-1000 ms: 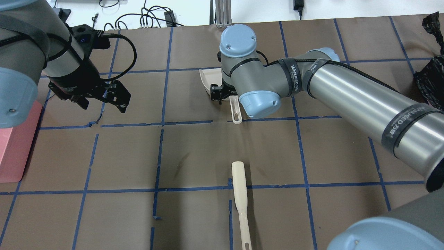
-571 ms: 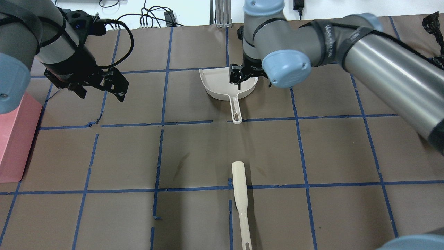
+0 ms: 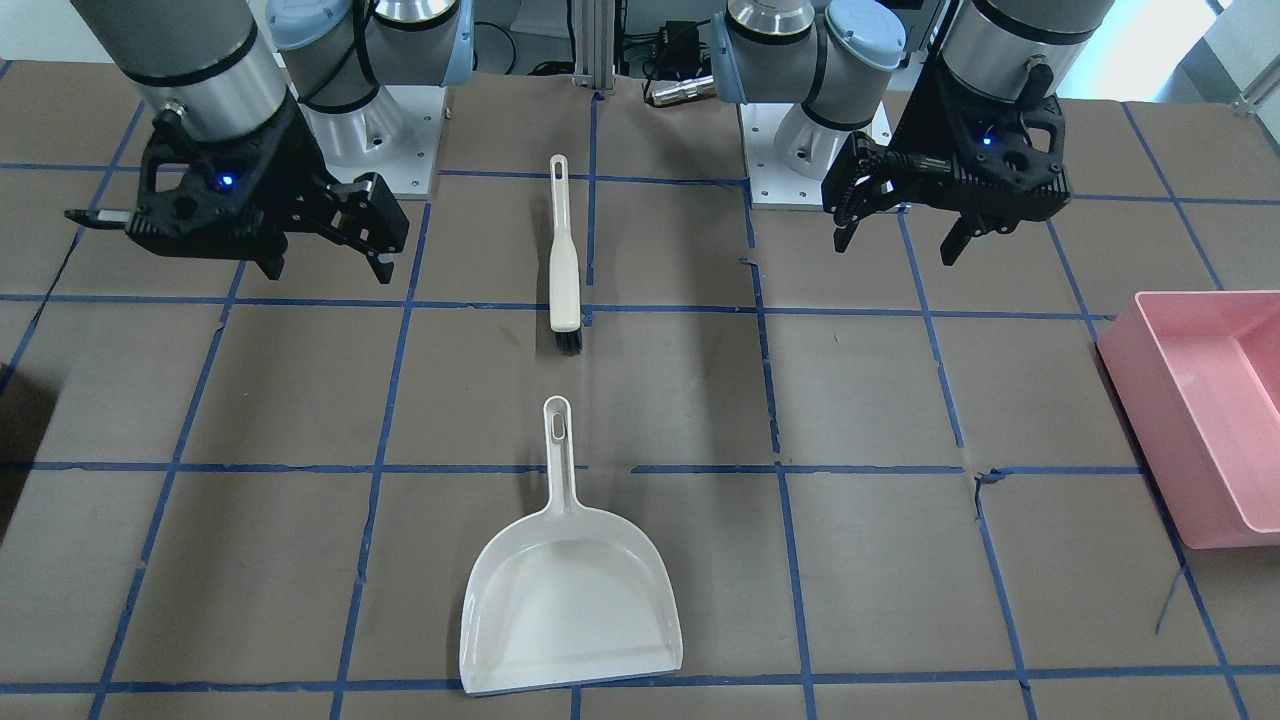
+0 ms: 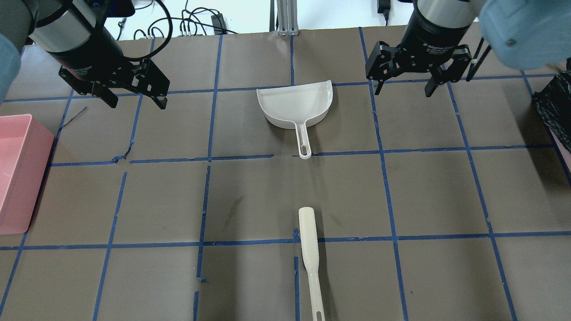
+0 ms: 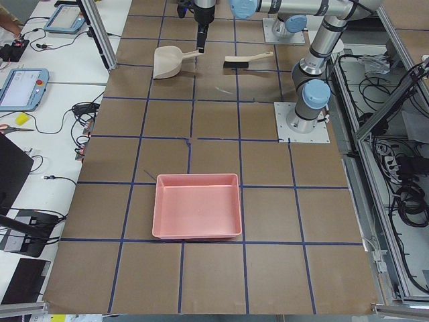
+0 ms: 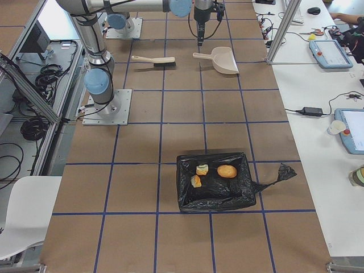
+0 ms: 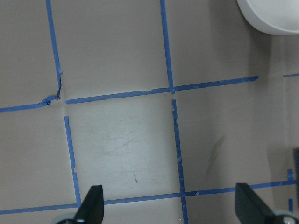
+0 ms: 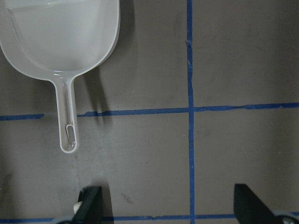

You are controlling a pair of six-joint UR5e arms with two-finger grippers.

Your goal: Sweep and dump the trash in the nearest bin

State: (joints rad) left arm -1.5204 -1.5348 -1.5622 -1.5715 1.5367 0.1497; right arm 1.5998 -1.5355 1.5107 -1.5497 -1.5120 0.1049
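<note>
Resting in the black-bag-lined bin (image 6: 185,196) at the end of the tabletop (image 4: 134,196) on the robot's right, the trash shows only in the exterior right view. A rounded golden-brown lump (image 6: 227,171) sits just beside a pale yellow-green chunk (image 6: 202,169), and a second small chunk (image 6: 196,181) lies close by.

The white dustpan (image 4: 294,104) lies flat near the middle of the tabletop's far half, its mouth away from the robot and its handle toward it. The cream brush (image 4: 308,232) lies roughly in line with it, closer to the robot and well apart from the dustpan's handle. Its bristles point toward the dustpan and its handle toward the robot's base.

The left jaws hang above the tabletop off to the dustpan's left, spread wide apart and gripping nothing. The right jaws hang at about the same depth on the dustpan's right, likewise wide apart with nothing between them.

A pink bin (image 5: 196,178) stands at the tabletop's end on the robot's left, well apart from both tools.
</note>
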